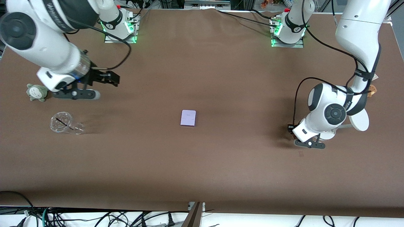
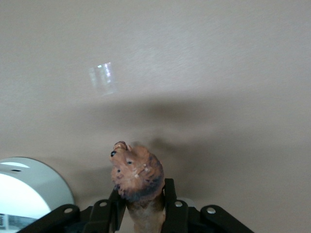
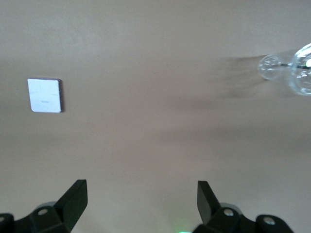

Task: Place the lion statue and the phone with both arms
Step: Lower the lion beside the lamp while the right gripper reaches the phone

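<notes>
The phone (image 1: 188, 118), a pale lavender slab with a purple edge, lies flat at the table's middle and also shows in the right wrist view (image 3: 45, 95). My right gripper (image 1: 113, 79) is open and empty, up in the air toward the right arm's end of the table; its fingers (image 3: 73, 199) stand wide apart. My left gripper (image 2: 141, 189) is shut on the lion statue (image 2: 137, 174), an orange-brown figurine whose head sticks out past the fingers. In the front view the left gripper (image 1: 292, 130) hangs low over the table at the left arm's end, and the lion is hidden there.
A clear plastic cup (image 1: 64, 123) stands upright and a grey-green plush (image 1: 37, 92) sits near the right arm's end. A white round-based stand (image 1: 359, 121) and a brown plush (image 1: 373, 90) are beside the left arm. The stand's disc shows in the left wrist view (image 2: 29, 189).
</notes>
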Available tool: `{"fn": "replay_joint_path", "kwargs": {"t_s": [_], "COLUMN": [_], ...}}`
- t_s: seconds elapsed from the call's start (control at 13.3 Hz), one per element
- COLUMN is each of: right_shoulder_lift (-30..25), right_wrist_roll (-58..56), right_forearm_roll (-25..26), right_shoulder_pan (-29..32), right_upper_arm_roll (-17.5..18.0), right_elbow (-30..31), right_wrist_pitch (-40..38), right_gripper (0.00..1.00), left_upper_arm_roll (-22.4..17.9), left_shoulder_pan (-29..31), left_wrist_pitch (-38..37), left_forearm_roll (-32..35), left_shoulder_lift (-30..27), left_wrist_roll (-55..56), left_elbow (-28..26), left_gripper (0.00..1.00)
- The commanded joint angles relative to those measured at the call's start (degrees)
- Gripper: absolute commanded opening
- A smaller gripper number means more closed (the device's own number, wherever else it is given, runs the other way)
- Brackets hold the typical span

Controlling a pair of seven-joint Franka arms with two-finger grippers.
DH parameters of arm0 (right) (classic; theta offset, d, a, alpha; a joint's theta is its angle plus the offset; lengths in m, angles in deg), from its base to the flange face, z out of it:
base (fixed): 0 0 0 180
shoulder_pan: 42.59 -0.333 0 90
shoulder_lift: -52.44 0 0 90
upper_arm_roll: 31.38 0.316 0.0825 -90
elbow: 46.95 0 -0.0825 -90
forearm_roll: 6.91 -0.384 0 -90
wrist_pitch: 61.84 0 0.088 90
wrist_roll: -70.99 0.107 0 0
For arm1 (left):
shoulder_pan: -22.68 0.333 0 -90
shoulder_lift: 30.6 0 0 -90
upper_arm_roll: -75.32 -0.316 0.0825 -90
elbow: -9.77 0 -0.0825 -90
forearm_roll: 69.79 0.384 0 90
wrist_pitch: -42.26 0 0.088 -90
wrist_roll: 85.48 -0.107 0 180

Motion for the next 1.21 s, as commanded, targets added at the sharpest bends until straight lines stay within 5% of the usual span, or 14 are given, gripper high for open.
{"fn": "replay_joint_path", "kwargs": {"t_s": [0.0,0.08,0.15,0.68,1.13], "right_shoulder_lift": [3.6,5.4,7.5,22.6,31.5], "right_wrist_roll": [7.2,10.3,11.8,21.8,18.1], "right_forearm_roll": [-0.9,-0.9,-0.9,-2.4,-2.0], "right_shoulder_pan": [-3.8,-5.0,-6.1,-13.6,-17.0], "right_upper_arm_roll": [-0.2,-0.2,-0.1,-0.1,0.0], "right_elbow": [-0.7,-0.8,-1.2,-8.1,-10.3], "right_wrist_pitch": [3.9,5.2,5.9,19.5,29.4], "right_gripper": [1.00,1.00,1.00,1.00,1.00], "left_upper_arm_roll": [1.2,1.2,1.2,1.2,3.1], "left_shoulder_pan": [0.8,0.8,1.0,0.7,0.0], "left_wrist_pitch": [0.6,0.5,0.5,-8.3,-38.0], "left_forearm_roll": [0.7,0.7,0.6,0.6,-1.9], "left_shoulder_lift": [0.0,0.4,0.7,-9.4,-12.2], "left_wrist_roll": [-1.1,-1.1,-1.2,-0.9,-1.0], "left_elbow": [-0.6,-0.6,-0.3,4.5,23.2], "left_gripper": [0.26,0.76,1.00,1.00,1.00]}}
